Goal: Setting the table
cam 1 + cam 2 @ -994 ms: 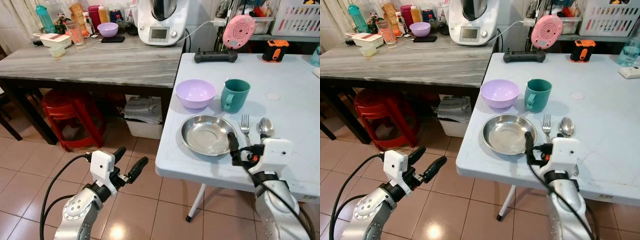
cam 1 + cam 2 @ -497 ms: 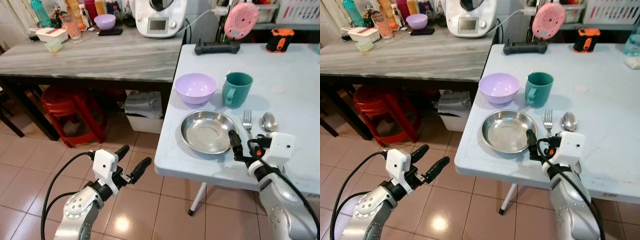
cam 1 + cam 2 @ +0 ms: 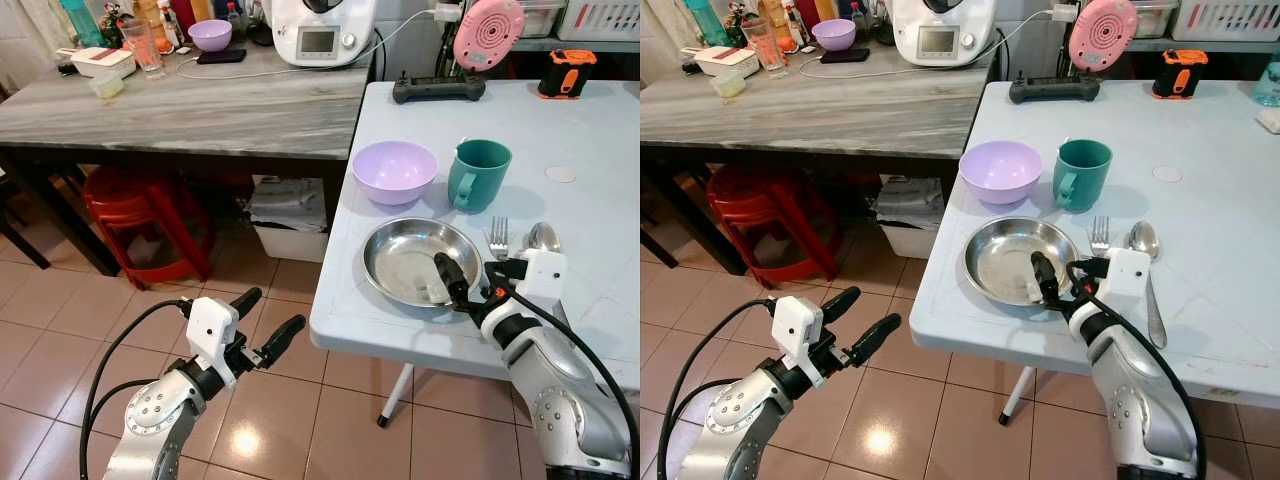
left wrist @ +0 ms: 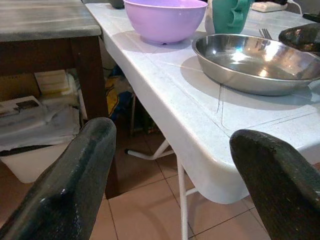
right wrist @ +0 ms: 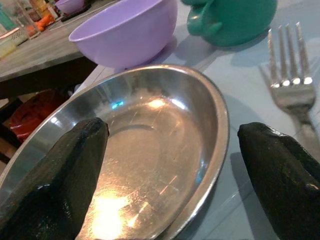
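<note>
We are standing on a floor of glossy terracotta tiles [image 3: 330, 400], which is catching a glare of light. A long grey wood-grain table with dark legs [image 3: 190, 110] is sitting beside a pale blue folding table [image 3: 600, 170], and a red plastic stool [image 3: 140, 215] is resting underneath the grey one.
</note>
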You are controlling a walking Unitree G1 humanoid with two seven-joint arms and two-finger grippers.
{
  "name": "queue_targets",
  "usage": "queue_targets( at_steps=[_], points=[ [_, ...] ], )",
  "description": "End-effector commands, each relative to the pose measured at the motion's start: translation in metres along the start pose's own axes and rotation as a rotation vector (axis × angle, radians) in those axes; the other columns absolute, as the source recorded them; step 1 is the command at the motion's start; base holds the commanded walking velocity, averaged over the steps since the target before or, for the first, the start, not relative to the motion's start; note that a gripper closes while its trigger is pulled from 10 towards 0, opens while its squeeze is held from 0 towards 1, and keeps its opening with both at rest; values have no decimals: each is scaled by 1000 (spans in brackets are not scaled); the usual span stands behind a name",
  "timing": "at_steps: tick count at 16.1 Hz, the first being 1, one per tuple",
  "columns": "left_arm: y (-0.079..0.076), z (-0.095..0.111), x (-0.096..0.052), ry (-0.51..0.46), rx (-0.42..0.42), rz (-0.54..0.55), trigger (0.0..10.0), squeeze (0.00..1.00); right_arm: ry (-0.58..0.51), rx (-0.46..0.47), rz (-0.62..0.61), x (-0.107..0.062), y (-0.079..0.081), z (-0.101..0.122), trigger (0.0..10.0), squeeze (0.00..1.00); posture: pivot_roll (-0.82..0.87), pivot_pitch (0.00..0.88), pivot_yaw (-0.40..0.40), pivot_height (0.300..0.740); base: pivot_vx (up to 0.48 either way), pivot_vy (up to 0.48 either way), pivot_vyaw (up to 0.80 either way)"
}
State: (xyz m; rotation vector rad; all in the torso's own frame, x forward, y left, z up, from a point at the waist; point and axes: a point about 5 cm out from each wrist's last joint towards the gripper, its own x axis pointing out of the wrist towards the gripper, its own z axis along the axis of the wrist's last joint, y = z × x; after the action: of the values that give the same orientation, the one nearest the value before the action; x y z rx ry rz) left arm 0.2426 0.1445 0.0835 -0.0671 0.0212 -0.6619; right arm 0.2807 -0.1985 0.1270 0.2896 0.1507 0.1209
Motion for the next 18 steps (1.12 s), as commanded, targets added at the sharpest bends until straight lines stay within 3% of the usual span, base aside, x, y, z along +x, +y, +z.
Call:
queue_targets(
  at_steps=[1, 2, 3, 4, 5, 12, 18],
  points=[
    [0, 7, -2, -23, 54, -19, 10000, 0, 32, 4, 13, 1, 2, -4, 10000, 0, -66, 98, 114, 740, 0, 0, 0],
    [-2, 11, 0, -39, 64, -33, 10000, 0, 40, 9, 24, 2, 4, -6, 9373, 0, -63, 98, 112, 740, 0, 0, 0],
    [-3, 13, 2, -43, 67, -47, 10000, 0, 62, 15, 32, 3, 5, -8, 4471, 0, -61, 97, 110, 740, 0, 0, 0],
    [-3, 14, 2, -45, 65, -50, 10000, 0, 79, 9, 37, 4, 5, -10, 1098, 0, -61, 97, 110, 740, 0, 0, 0],
    [-4, 13, 2, -43, 62, -63, 10000, 0, 90, 20, 30, 6, 5, -11, 0, 0, -63, 96, 108, 740, 0, 0, 0],
    [-4, 17, 1, -33, 91, -131, 10000, 0, 141, 111, 4, 11, 5, -16, 0, 0, -59, 84, 105, 740, 0, 0, 0],
    [-14, 16, 0, -32, 95, -197, 10000, 0, 181, 176, -28, 12, 2, -21, 0, 0, -54, 78, 107, 740, 0, 0, 0]
  ],
)
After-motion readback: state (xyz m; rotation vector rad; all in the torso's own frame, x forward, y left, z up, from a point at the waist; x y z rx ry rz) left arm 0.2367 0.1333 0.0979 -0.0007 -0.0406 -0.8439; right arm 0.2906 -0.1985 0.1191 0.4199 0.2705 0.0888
